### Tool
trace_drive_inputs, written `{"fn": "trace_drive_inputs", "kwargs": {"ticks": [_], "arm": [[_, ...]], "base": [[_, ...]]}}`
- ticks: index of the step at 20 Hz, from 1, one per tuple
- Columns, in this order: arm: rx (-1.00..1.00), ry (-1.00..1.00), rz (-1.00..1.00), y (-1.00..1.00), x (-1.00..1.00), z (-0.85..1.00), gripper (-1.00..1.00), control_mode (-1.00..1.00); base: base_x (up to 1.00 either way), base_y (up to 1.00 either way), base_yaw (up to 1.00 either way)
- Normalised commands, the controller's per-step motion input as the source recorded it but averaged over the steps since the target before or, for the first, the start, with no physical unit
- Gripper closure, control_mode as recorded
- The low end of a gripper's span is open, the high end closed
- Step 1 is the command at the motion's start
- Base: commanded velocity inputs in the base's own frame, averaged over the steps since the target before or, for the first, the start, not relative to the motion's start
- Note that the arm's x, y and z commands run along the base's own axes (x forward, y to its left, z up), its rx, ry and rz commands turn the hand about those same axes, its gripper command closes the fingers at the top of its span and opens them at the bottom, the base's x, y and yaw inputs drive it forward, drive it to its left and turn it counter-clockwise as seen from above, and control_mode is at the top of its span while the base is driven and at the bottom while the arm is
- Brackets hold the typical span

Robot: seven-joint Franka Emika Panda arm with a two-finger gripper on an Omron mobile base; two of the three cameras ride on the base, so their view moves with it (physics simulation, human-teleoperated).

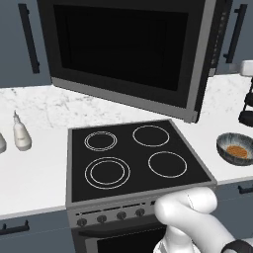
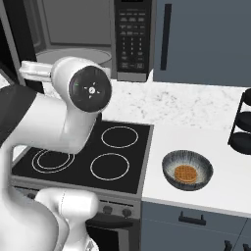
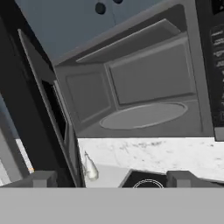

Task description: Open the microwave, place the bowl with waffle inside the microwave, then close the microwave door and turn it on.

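We see the microwave standing open, its door swung out to the left. Our hand is spread and empty, up facing the cavity. The bowl sits on the bench right of the stove, well below us, with the waffle inside.

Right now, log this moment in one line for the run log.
microwave door: open | bowl: on counter right of stove, waffle inside | claw: open, empty, facing microwave
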Motion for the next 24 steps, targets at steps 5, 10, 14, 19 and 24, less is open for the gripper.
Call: {"fn": "trace_drive_inputs", "kwargs": {"ticks": [5, 10, 14, 19, 24], "arm": [[0.12, -0.02, 0.42, 0.22, 0.55, -0.15, -1.0, -1.0], [0.0, -0.12, 0.23, 0.06, 0.14, -0.03, -1.0, -1.0], [0.0, -0.12, 0.09, 0.24, 0.03, 0.0, -1.0, -1.0], [0.0, -0.01, 0.03, 0.65, -0.1, 0.0, -1.0, -1.0], [0.0, 0.0, 0.1, 0.63, -0.39, 0.0, -1.0, -1.0]], "base": [[0.0, 0.0, 0.0], [0.0, 0.0, 0.0], [0.0, 0.0, 0.0], [0.0, 0.0, 0.0], [0.0, 0.0, 0.0]]}}
